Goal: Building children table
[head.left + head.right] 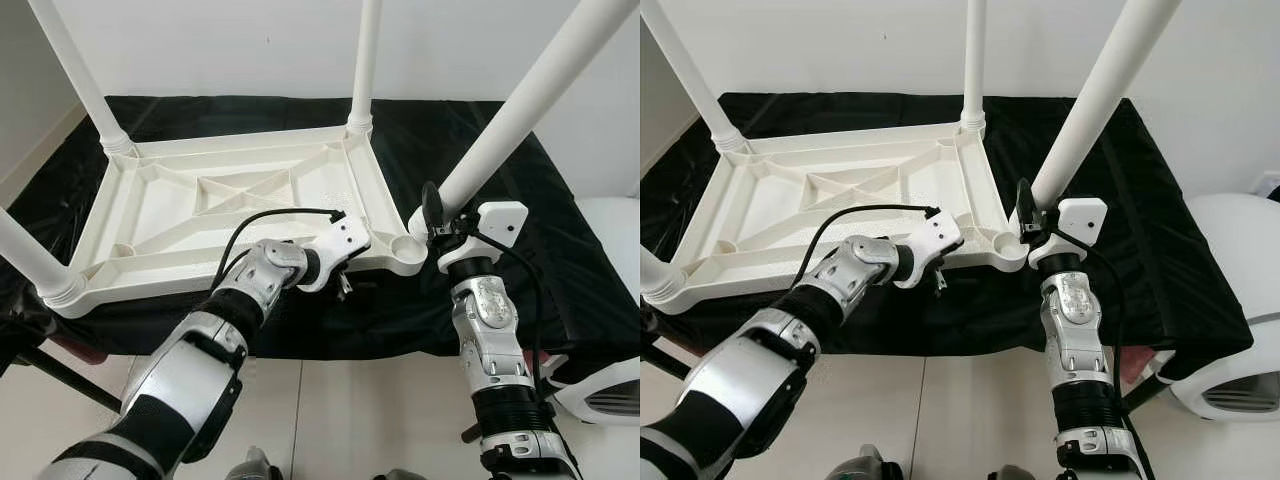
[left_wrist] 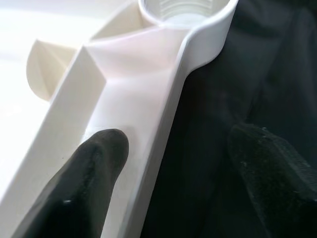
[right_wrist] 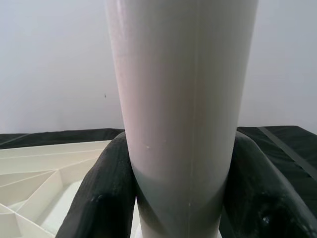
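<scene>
Right gripper (image 3: 178, 198) clamps the leg (image 1: 520, 110) above the corner socket (image 1: 408, 250); left gripper (image 2: 173, 163), fingers spread, straddles the tabletop (image 1: 200, 200) rim.

Upturned tabletop (image 1: 170, 215) lies on cloth (image 1: 560, 240), three legs standing in its other corners; its near rim runs between the spread fingers of the left gripper (image 2: 173, 163), empty corner socket (image 2: 185, 12) just ahead, and a fourth leg (image 3: 181, 114) sits clamped between the right gripper (image 3: 178, 198) fingers, just over that socket.
</scene>
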Motion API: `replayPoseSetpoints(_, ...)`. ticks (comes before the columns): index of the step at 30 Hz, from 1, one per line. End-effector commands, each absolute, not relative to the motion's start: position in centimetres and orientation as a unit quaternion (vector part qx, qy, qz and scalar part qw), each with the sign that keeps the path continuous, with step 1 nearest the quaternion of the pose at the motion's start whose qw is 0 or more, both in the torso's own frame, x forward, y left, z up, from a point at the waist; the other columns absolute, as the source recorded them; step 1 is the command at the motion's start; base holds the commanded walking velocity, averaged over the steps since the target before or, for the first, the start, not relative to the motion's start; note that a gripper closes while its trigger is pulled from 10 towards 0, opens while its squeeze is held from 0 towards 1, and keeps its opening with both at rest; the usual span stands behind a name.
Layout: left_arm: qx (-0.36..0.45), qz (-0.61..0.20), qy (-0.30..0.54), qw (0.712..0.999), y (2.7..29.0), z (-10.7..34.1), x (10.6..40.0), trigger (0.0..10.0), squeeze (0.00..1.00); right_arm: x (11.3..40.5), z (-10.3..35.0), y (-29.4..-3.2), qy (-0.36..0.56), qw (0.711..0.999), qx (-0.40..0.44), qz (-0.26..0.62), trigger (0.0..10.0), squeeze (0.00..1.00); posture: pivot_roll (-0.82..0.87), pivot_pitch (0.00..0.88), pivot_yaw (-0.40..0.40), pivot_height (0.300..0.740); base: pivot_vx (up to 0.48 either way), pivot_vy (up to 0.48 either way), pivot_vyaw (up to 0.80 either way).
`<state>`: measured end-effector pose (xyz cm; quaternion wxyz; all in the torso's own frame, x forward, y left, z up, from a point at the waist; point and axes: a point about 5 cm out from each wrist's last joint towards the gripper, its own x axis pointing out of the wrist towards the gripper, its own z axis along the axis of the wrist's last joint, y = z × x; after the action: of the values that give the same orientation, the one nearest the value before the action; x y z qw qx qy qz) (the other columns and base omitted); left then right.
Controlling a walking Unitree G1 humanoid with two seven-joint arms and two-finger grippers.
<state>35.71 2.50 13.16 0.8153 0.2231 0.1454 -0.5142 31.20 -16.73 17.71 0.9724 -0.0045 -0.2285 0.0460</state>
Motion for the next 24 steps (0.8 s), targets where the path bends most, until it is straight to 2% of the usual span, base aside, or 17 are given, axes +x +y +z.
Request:
replayPoseSetpoints(1,0.235,-0.485,0.163,0.826,2.9,12.8,36.0,10.0,0.00,31.0,17.8,-16.3,-0.230,0.972,-0.003,0.051,10.0,0.00,-0.06,0.000,0.089,0.740,0.000,0.000,0.00)
replayPoseSetpoints(2,0.235,-0.485,0.163,0.826,2.9,12.8,36.0,10.0,0.00,31.0,17.8,-16.3,-0.230,0.972,-0.003,0.051,10.0,0.00,-0.06,0.000,0.089,0.740,0.000,0.000,0.00)
replayPoseSetpoints(3,0.237,-0.494,0.168,0.819,2.7,12.7,35.9,4.2,0.00,31.0,17.8,-16.3,-0.230,0.972,-0.003,0.052,10.0,0.00,-0.05,0.000,0.088,0.740,0.000,0.000,0.00)
replayPoseSetpoints(4,0.234,-0.498,0.168,0.818,2.5,12.7,35.9,0.0,0.00,31.0,17.8,-16.3,-0.230,0.972,-0.003,0.052,10.0,0.00,-0.06,0.000,0.087,0.740,0.000,0.000,0.00)
replayPoseSetpoints(12,0.224,-0.504,0.167,0.817,2.3,13.2,36.1,0.0,0.00,31.1,17.9,-16.4,-0.227,0.972,-0.004,0.059,10.0,0.00,-0.05,0.000,0.073,0.740,0.000,0.000,0.00)
replayPoseSetpoints(13,0.224,-0.504,0.169,0.817,2.5,13.2,36.1,2.7,0.00,31.2,17.9,-16.4,-0.226,0.972,-0.001,0.064,10.0,0.00,-0.04,0.000,0.070,0.740,0.000,0.000,0.00)
replayPoseSetpoints(15,0.224,-0.504,0.171,0.817,2.7,13.2,36.2,2.7,0.00,31.2,18.0,-16.4,-0.225,0.972,0.002,0.070,10.0,0.00,-0.04,0.000,0.070,0.740,0.000,0.000,0.00)
replayPoseSetpoints(16,0.224,-0.507,0.172,0.815,3.0,13.1,36.2,3.1,0.00,31.2,18.1,-16.5,-0.225,0.972,0.007,0.073,10.0,0.00,-0.04,0.000,0.065,0.740,0.000,0.000,0.00)
replayPoseSetpoints(17,0.224,-0.509,0.172,0.813,3.2,13.1,36.2,3.1,0.00,31.2,18.2,-16.6,-0.225,0.971,0.009,0.076,10.0,0.00,-0.04,0.000,0.065,0.740,0.000,0.000,0.00)
replayPoseSetpoints(18,0.225,-0.512,0.173,0.811,3.4,13.0,36.1,3.8,0.00,31.3,18.3,-16.8,-0.224,0.971,0.014,0.077,10.0,0.00,-0.04,0.000,0.065,0.740,0.000,0.000,0.00)
replayPoseSetpoints(19,0.226,-0.512,0.175,0.810,3.8,12.9,36.1,10.0,0.00,31.3,18.4,-17.1,-0.222,0.971,0.024,0.083,10.0,0.00,-0.03,0.000,0.061,0.740,0.000,0.000,0.00)
replayPoseSetpoints(21,0.227,-0.511,0.176,0.810,3.9,12.9,36.1,10.0,0.00,31.3,18.4,-17.2,-0.220,0.971,0.030,0.087,10.0,0.00,-0.03,0.000,0.061,0.740,0.000,0.000,0.00)
replayPoseSetpoints(24,0.237,-0.504,0.186,0.810,5.6,12.6,36.3,10.0,0.00,31.4,18.8,-18.0,-0.207,0.968,0.042,0.132,10.0,0.00,-0.03,0.000,0.055,0.740,0.000,0.000,0.00)
